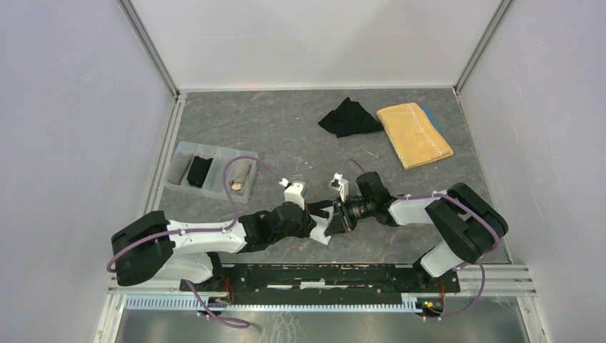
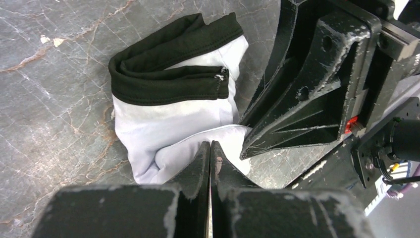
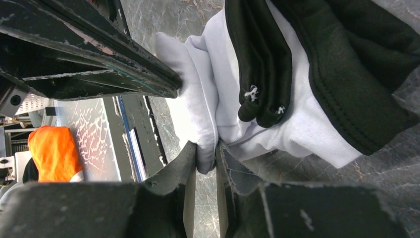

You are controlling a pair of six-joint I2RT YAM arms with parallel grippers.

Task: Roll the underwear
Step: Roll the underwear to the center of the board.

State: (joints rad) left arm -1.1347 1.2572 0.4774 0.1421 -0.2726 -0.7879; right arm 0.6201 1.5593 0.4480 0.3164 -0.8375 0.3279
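White underwear with a black waistband [image 2: 168, 119] lies folded on the grey table between my two grippers; it also shows in the right wrist view [image 3: 297, 129]. In the top view a white bit of it [image 1: 324, 237] and the black waistband show between the grippers. My left gripper [image 2: 210, 145] is shut, its tips pinched at the near white edge. My right gripper [image 3: 205, 148] is slightly open around a white fold at the opposite edge. The two grippers meet tip to tip [image 1: 327, 219]. A loose black garment [image 1: 349, 118] lies at the back.
A mustard-yellow towel [image 1: 414, 134] lies at the back right beside the black garment. A clear divided tray [image 1: 214, 148] at the left holds a striped roll [image 1: 177, 170], a black roll [image 1: 199, 171] and a beige roll [image 1: 243, 175]. The table's metal rail runs along the front.
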